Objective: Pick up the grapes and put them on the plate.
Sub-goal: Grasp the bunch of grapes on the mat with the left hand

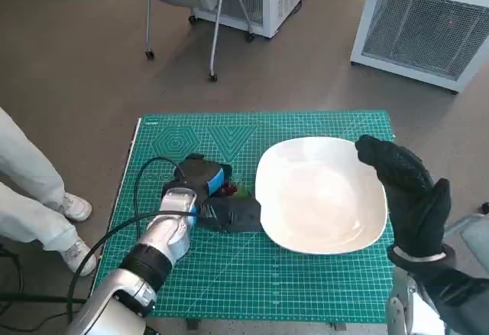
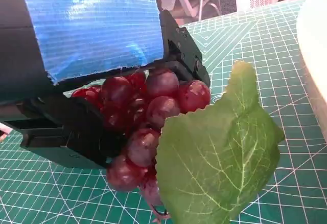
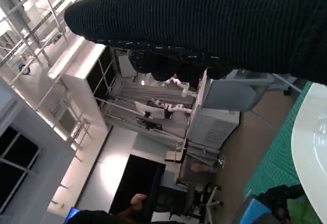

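From the head view, the left hand [image 1: 200,182] sits left of centre in the frame, low over the green cutting mat [image 1: 229,289] that covers the surface, its pale forearm rising from the lower left corner. Its fingers are closed round the grapes [image 1: 229,190], of which only a small red patch and a bit of green leaf show at the hand's right edge, just left of the white plate [image 1: 321,197]. The plate lies right of centre on the mat. The right hand [image 1: 405,190] stands upright at the right of the frame, over the plate's right rim, fingers spread and holding nothing. A person's legs [image 1: 30,190] in pale trousers and white shoes show at the left edge.

In the left wrist view, the blue-taped back of the left hand [image 2: 92,24] fills the upper left. Below it the dark red grapes [image 2: 148,111] are clasped between the black fingers [image 2: 66,132], and a large green leaf [image 2: 219,152] hangs at lower right over the mat [image 2: 41,193].

In the right wrist view, the glove [image 3: 204,19] forms a dark band along the top; the plate's rim [image 3: 311,147] shows at the right edge.
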